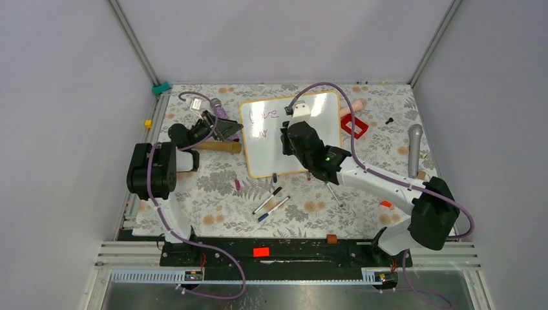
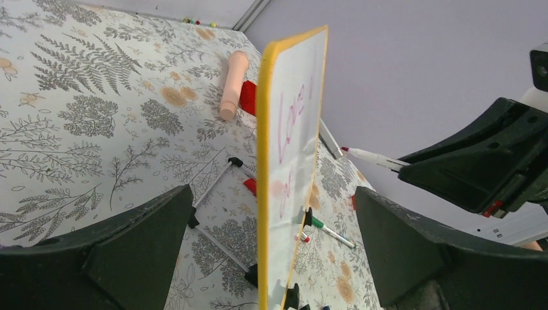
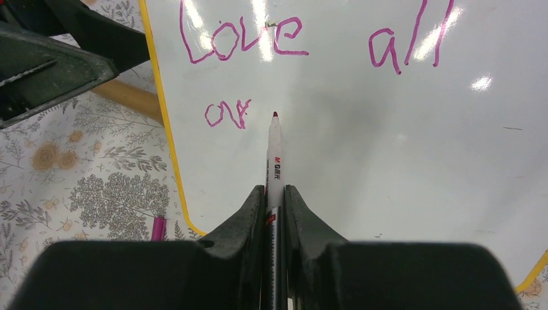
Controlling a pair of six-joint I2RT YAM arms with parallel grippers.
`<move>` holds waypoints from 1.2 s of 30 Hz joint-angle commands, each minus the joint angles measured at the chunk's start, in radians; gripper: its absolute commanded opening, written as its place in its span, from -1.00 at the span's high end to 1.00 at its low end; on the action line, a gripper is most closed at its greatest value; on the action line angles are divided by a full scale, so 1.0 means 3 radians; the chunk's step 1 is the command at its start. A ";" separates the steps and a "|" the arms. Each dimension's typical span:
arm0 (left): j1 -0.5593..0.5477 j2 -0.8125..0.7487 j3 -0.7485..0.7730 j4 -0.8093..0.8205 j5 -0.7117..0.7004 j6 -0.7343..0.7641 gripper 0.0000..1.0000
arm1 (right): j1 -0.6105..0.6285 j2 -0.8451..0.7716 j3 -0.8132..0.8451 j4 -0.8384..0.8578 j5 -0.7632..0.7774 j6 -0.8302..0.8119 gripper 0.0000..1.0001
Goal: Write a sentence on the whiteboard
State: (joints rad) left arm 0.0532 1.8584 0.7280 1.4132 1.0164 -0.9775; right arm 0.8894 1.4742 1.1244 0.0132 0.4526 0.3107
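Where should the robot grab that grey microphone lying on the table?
Grab the microphone by its slim handle, not the fat round head. Come straight down from above and squeeze across the handle, because it lies flat on the table and the handle is the narrowest part.

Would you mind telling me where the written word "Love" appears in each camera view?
Top external: Love, upper left of the whiteboard.
Left wrist: Love at centre, running up the board.
Right wrist: Love top left, above the marker.
Shared landmark: the board's yellow frame.
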 commanded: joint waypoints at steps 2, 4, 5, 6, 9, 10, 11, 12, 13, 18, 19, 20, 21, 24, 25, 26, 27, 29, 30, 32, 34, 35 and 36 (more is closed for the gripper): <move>-0.0060 0.0226 0.0248 0.0169 0.0151 -0.0022 -0.98 | 0.0027 -0.0114 -0.0005 0.0168 0.0077 -0.0016 1.00; -0.0094 0.0237 0.0257 0.0172 0.0154 0.0081 -0.98 | 0.0027 -0.0108 -0.0003 0.0166 0.0078 -0.0007 1.00; -0.0117 0.0231 0.0261 0.0175 0.0158 0.0137 -0.98 | 0.0027 -0.0102 0.0001 0.0166 0.0070 -0.0008 1.00; -0.0134 0.0233 0.0260 0.0172 0.0156 0.0193 -0.98 | 0.0027 -0.0102 0.0005 0.0163 0.0076 -0.0008 1.00; -0.0158 0.0258 0.0251 0.0168 0.0110 0.0300 -0.93 | 0.0027 -0.0090 0.0018 0.0161 0.0077 -0.0017 1.00; -0.0195 0.0276 0.0271 0.0168 0.0102 0.0303 -0.89 | 0.0027 -0.0088 0.0024 0.0157 0.0071 -0.0016 1.00; -0.0238 0.0291 0.0287 0.0170 0.0096 0.0309 -0.83 | 0.0027 -0.0085 0.0029 0.0153 0.0072 -0.0016 1.00; -0.0254 0.0309 0.0297 0.0172 0.0090 0.0319 -0.76 | 0.0027 -0.0081 0.0033 0.0151 0.0071 -0.0016 1.00; -0.0269 0.0326 0.0303 0.0180 0.0086 0.0370 -0.69 | 0.0027 -0.0077 0.0035 0.0148 0.0067 -0.0016 1.00; -0.0320 0.0307 0.0255 0.0180 0.0133 0.0765 -0.37 | 0.0032 -0.0065 0.0061 0.0120 0.0050 -0.0015 1.00; -0.0320 0.0325 0.0271 0.0181 0.0146 0.0751 -0.30 | 0.0032 -0.0070 0.0057 0.0120 0.0051 -0.0020 1.00; -0.0320 0.0353 0.0297 0.0183 0.0152 0.0715 -0.23 | 0.0029 -0.0064 0.0056 0.0120 0.0057 -0.0020 1.00; -0.0321 0.0385 0.0336 0.0182 0.0164 0.0675 -0.16 | 0.0031 -0.0065 0.0056 0.0120 0.0054 -0.0014 1.00; -0.0329 0.0425 0.0367 0.0185 0.0168 0.0615 0.12 | 0.0032 -0.0047 0.0061 0.0114 0.0048 -0.0011 1.00; -0.0335 0.0420 0.0358 0.0186 0.0160 0.0626 0.20 | 0.0032 -0.0041 0.0066 0.0110 0.0052 -0.0009 1.00; -0.0340 0.0413 0.0351 0.0188 0.0159 0.0636 0.28 | 0.0034 -0.0036 0.0069 0.0107 0.0053 -0.0009 1.00; -0.0341 0.0411 0.0350 0.0183 0.0165 0.0640 0.33 | 0.0036 -0.0028 0.0074 0.0107 0.0047 -0.0007 1.00; -0.0346 0.0426 0.0366 0.0183 0.0204 0.0623 0.39 | 0.0041 -0.0007 0.0093 0.0093 0.0046 -0.0010 1.00; -0.0346 0.0431 0.0382 0.0187 0.0238 0.0609 0.39 | 0.0046 0.0009 0.0108 0.0088 0.0053 -0.0013 1.00; -0.0351 0.0444 0.0404 0.0188 0.0276 0.0600 0.39 | 0.0061 0.0045 0.0143 0.0059 0.0061 -0.0021 1.00; -0.0351 0.0437 0.0401 0.0187 0.0309 0.0616 0.37 | 0.0078 0.0086 0.0200 0.0001 0.0082 -0.0023 1.00; -0.0355 0.0427 0.0394 0.0188 0.0325 0.0630 0.37 | 0.0090 0.0108 0.0237 -0.0020 0.0108 -0.0019 1.00; -0.0355 0.0412 0.0380 0.0184 0.0330 0.0651 0.37 | 0.0107 0.0131 0.0280 -0.0140 0.0142 -0.0029 1.00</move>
State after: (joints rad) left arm -0.0479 1.9816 0.8188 1.4086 1.0683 -0.8093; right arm 0.8978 1.4895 1.1389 0.0063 0.4541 0.3107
